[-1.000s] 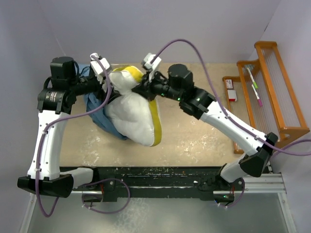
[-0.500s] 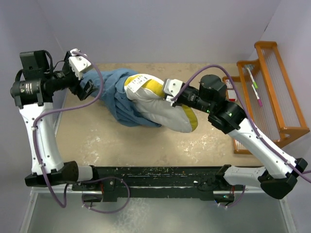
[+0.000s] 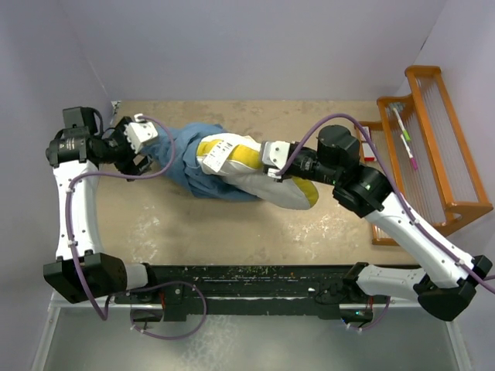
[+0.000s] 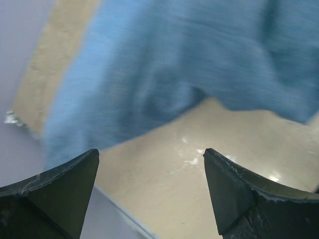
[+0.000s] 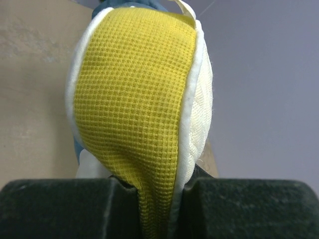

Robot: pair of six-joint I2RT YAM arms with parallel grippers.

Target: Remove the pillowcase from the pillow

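Right gripper (image 5: 158, 196) pinches the one pillow (image 5: 134, 89) by its yellow band. Left gripper (image 4: 150, 153) is spread wide, holding nothing; the one blue pillowcase (image 4: 174, 59) lies just past its fingers.

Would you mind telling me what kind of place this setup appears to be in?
Most likely a robot lab test cell: two arms bolted along a table, plain pale walls closing it in, and a wooden rack beside it.

Pillowcase (image 4: 164, 64) a blurred smear, cropped by the left wrist view's top and right edges. From above, it hides one end of the pillow (image 3: 251, 179). Items on the rack (image 3: 424, 72) are too small to identify.
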